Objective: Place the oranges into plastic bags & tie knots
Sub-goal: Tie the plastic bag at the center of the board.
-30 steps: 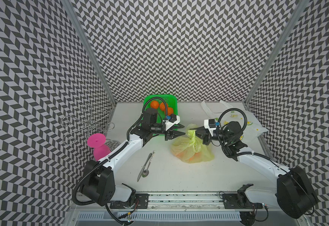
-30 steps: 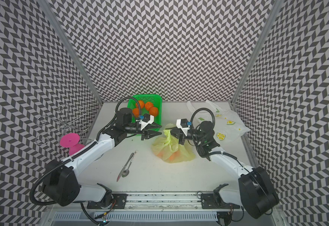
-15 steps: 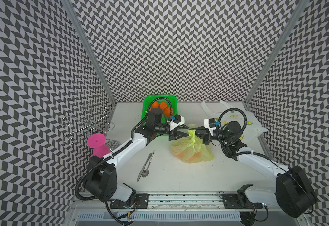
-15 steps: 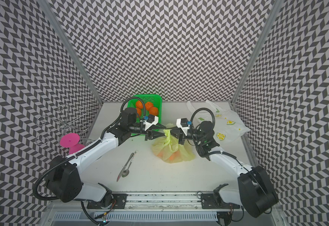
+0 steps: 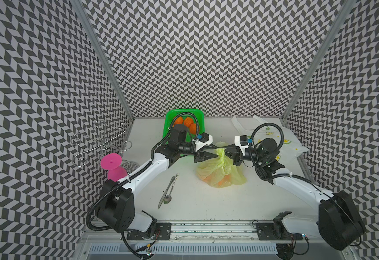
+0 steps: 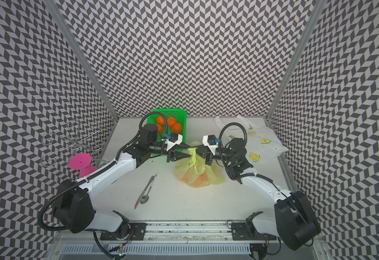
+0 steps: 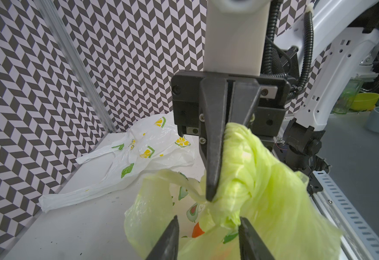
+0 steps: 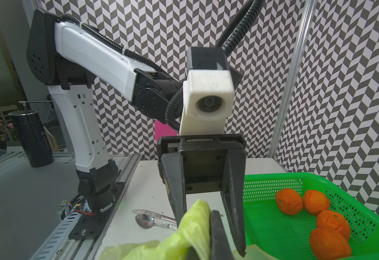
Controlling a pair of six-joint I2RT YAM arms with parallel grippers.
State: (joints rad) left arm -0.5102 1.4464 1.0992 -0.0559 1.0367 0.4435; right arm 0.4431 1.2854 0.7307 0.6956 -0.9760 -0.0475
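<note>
A yellow-green plastic bag (image 5: pixel 220 175) (image 6: pixel 195 173) lies mid-table with oranges (image 5: pixel 224 179) showing through it. Its gathered, twisted top (image 5: pixel 220 154) (image 7: pixel 229 202) stands up between my two grippers; I cannot tell whether it is a tied knot. My right gripper (image 5: pixel 225 149) (image 6: pixel 196 151) (image 8: pixel 207 234) is shut on the bag's handle strip. My left gripper (image 5: pixel 215 155) (image 6: pixel 187 155) (image 7: pixel 207 221) is open, one finger on each side of the twisted neck. Several more oranges (image 5: pixel 184 121) (image 8: pixel 314 202) sit in the green basket (image 5: pixel 168 117). The white lemon-print bag (image 5: pixel 281 139) (image 7: pixel 139 153) lies flat at the back right.
A knife and spoon (image 5: pixel 169 191) lie left of the bag near the middle. A pink cup (image 5: pixel 114 164) and a wire rack (image 5: pixel 98 141) stand at the left wall. The green basket is right behind the left wrist. The rail runs along the table's front edge.
My left gripper has moved right from beside the basket until its fingers straddle the bag's twisted top. The right gripper has kept its hold in place.
</note>
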